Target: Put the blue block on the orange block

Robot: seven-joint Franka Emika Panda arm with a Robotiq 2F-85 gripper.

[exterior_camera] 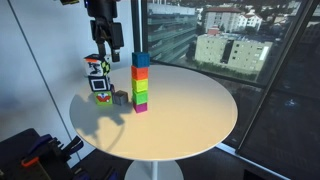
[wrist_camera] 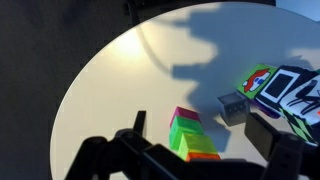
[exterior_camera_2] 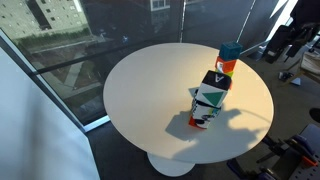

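Observation:
A stack of cubes stands on the round white table (exterior_camera: 190,115). The blue block (exterior_camera: 141,59) is on top, resting on the orange block (exterior_camera: 141,72), with green cubes and a magenta cube (exterior_camera: 140,105) below. In an exterior view the blue block (exterior_camera_2: 230,51) and the orange block (exterior_camera_2: 228,65) show behind the patterned toy. My gripper (exterior_camera: 105,43) is open and empty, up and to the side of the stack. In the wrist view the open gripper (wrist_camera: 204,124) looks down on the stack; the orange block (wrist_camera: 204,155) shows, and the blue block is hidden by the gripper body.
A multicoloured patterned cube toy (exterior_camera: 98,78) (exterior_camera_2: 208,100) (wrist_camera: 285,88) stands near the table's edge beside the stack. A small grey block (exterior_camera: 120,97) (wrist_camera: 233,107) lies between the toy and the stack. Glass walls stand on one side of the table.

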